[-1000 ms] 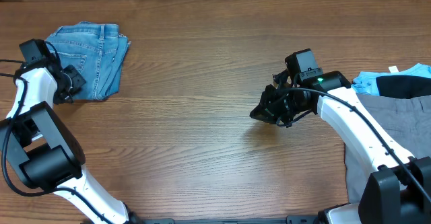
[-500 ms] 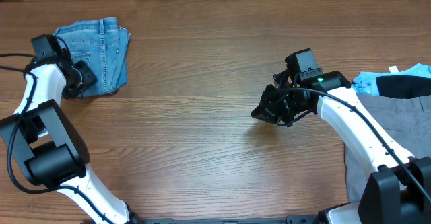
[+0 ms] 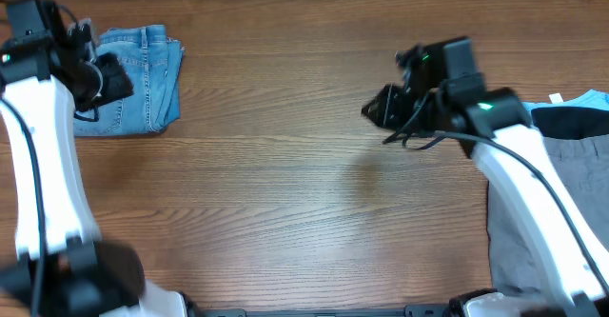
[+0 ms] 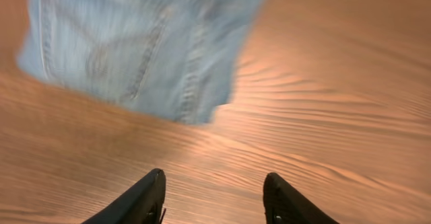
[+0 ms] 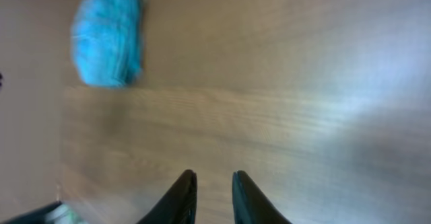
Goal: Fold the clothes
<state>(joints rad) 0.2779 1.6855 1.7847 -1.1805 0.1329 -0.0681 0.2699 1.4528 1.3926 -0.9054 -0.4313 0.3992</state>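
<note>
Where the counter (image 3: 285, 193) nears its far left corner, the jeans (image 3: 147, 79) lie folded into a compact, roughly square bundle, with the waistband along the far edge and pale seams showing on top. In the overhead view the left pincer (image 4: 214, 177) shows over the left part of the jeans, and its white arm runs down the left side of the frame. From the left wrist, its two dark fingers (image 4: 149, 197) stand wide apart with nothing between them, only wood grain below. The jeans fill the upper left of that view, a blurred corner with double seams reaching toward the fingers but apart from them.

Right of the jeans comes a long stretch of wood. Well to the right of the jeans, and about level with them, the right pincer (image 5: 213, 177) hangs over the counter, its tips pointing back toward the jeans. In the right wrist view its fingers are drawn close, with a narrow slit between them and nothing gripped. A smeared blue lump (image 5: 108, 42) sits at the upper left of that view, too blurred to name.

Farthest right of the jeans, at the counter's edge, lie a grey garment (image 3: 533, 193), a black garment (image 3: 571, 122) on its far side, and a turquoise cloth (image 3: 582, 99) beyond that.
</note>
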